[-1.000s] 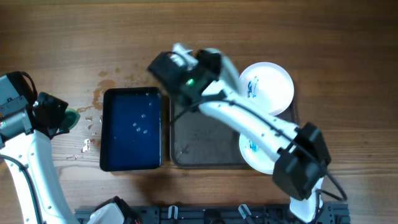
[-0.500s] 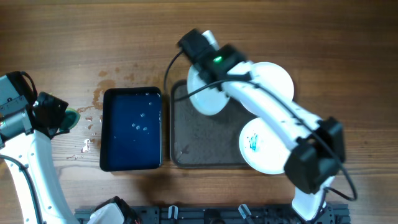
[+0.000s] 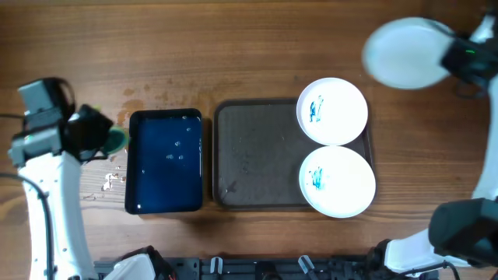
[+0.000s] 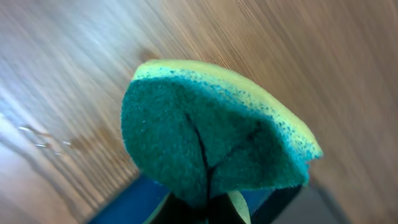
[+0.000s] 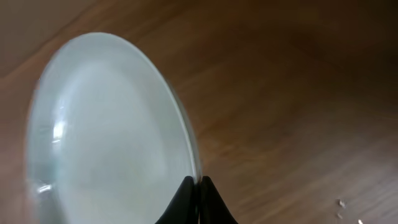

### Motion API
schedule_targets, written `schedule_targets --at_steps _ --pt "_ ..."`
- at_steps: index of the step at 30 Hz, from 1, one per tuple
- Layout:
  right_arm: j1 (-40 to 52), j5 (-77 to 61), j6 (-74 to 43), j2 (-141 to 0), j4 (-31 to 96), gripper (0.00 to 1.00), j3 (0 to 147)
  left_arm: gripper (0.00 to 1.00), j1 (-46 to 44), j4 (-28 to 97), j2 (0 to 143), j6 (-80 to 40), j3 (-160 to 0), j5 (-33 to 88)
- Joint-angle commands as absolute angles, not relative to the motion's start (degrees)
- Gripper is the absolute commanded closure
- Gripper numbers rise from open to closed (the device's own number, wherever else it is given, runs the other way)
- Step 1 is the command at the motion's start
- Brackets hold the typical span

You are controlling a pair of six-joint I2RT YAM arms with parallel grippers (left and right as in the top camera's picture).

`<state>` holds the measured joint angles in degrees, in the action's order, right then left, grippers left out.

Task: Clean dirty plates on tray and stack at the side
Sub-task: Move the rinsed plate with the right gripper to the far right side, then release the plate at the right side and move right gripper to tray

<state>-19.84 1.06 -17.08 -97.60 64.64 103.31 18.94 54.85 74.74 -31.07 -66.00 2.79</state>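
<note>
My right gripper (image 3: 445, 57) (image 5: 199, 185) is shut on the rim of a pale plate (image 3: 402, 53) (image 5: 106, 134), holding it in the air over the bare wood at the far right, beyond the tray (image 3: 253, 155). No marks show on the held plate. Two white dirty plates (image 3: 333, 111) (image 3: 338, 181) with teal scribbles lie on the tray's right side. My left gripper (image 3: 107, 137) (image 4: 208, 210) is shut on a green and yellow sponge (image 3: 117, 139) (image 4: 211, 130), just left of the basin's far left corner.
A dark blue basin (image 3: 165, 161) with water stands left of the tray. Water drops (image 3: 109, 181) and damp stains lie on the wood left of the basin. The black rail runs along the table's near edge.
The right arm has swung the held plate from above the tray's far left corner out to the far right of the table. The left gripper with the sponge has shifted right, toward the basin.
</note>
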Motion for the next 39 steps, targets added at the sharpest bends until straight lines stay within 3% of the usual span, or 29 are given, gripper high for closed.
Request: schedule_targets --at_steps 1,8,14,22,23,25,27,36,38,39 --pt "-28.27 -2.24 -22.92 -99.81 64.31 0.96 100.86 0.96 11.81 53.8 78.11 -30.24 -67.57 3.01" --pt "-33.87 -2.31 -22.02 -110.69 63.44 0.96 96.01 0.96 3.03 51.88 82.89 -30.26 -67.57 0.14" --pt "-33.67 -1.17 -23.2 -120.51 60.8 0.96 95.11 0.96 2.09 52.29 82.96 -30.24 -67.57 0.14" --pt "-34.61 3.46 -25.04 -122.8 58.74 0.96 95.13 0.96 2.09 52.36 82.96 -30.22 -67.57 0.14" --pt "-34.83 3.42 -24.95 -122.8 58.83 0.92 95.13 0.96 2.09 52.36 82.96 -30.2 -67.57 0.14" --pt "-34.85 2.94 -23.44 -122.8 58.98 0.54 95.13 0.96 2.09 52.31 82.96 -30.2 -67.57 0.14" --pt "-34.85 1.15 -22.41 -122.78 59.22 0.51 95.5 0.96 2.09 52.29 82.96 -30.2 -67.57 0.14" --pt "-31.62 -16.16 -13.52 -110.87 61.01 0.5 98.7 0.96 2.09 52.05 82.96 -30.22 -67.57 0.14" --pt "-29.12 -16.47 -13.69 -107.7 62.48 0.72 98.67 0.96 2.09 51.86 82.96 -30.22 -67.57 0.14" --pt "-27.09 -16.47 -13.06 -106.3 63.7 0.76 98.67 0.96 2.09 51.86 82.96 -30.22 -67.57 0.14"
